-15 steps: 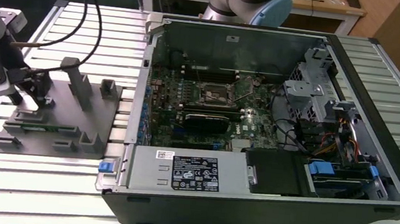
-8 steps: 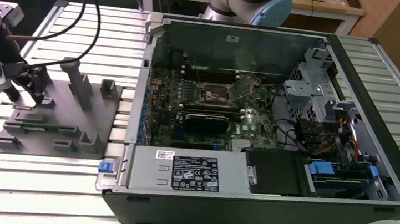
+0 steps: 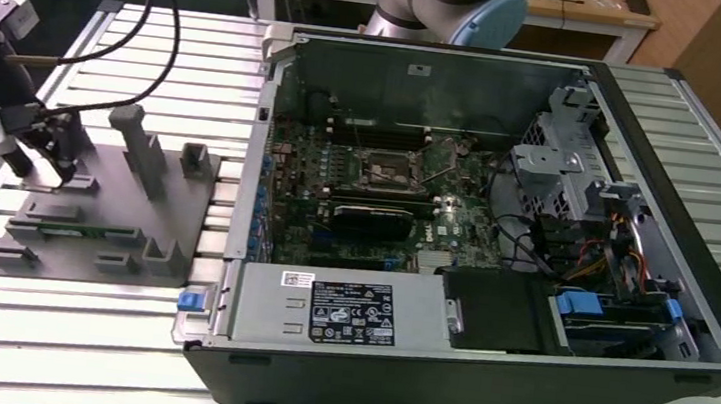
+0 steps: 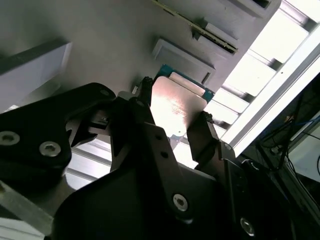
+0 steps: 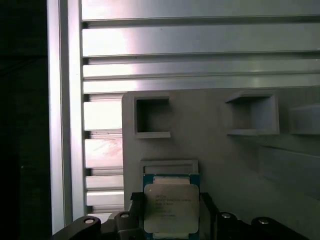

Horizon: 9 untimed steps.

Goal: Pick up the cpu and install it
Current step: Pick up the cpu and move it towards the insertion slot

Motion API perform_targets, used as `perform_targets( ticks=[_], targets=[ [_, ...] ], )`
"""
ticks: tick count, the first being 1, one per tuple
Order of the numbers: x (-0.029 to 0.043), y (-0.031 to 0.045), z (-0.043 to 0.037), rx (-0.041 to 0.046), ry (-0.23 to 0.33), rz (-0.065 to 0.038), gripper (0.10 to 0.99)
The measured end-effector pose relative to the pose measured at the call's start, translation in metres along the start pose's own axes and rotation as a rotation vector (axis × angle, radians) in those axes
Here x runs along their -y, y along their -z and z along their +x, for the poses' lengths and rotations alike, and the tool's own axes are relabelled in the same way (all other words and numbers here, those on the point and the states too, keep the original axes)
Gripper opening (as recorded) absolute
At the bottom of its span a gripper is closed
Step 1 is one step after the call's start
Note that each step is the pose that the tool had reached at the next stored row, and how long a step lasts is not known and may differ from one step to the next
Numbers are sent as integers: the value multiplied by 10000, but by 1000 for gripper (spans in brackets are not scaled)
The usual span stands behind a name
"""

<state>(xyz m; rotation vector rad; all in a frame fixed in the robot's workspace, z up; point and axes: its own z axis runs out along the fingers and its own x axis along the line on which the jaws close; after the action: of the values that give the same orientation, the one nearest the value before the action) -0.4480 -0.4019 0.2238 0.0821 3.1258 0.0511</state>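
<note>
My gripper (image 4: 175, 107) is mostly open and holds the cpu (image 5: 171, 207), with a black finger (image 4: 200, 137) pressed against each of two opposite edges and the pale metal top turned toward my wrist in both wrist views. The chip sits right between my fingertips over the grey fixture (image 5: 220, 150), though I cannot tell whether it touches the plate, and a shallow square seat (image 5: 169, 165) lies just beyond it. The slatted aluminium table (image 5: 200, 40) carries the fixture, and the open computer case (image 3: 448, 392) stands well apart from me.
</note>
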Motion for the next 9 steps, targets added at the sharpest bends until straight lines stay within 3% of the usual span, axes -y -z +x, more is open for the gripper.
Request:
perform_targets(
  ticks=[9],
  targets=[
    [-6,172,-1,20,1,-4,533]
  ],
)
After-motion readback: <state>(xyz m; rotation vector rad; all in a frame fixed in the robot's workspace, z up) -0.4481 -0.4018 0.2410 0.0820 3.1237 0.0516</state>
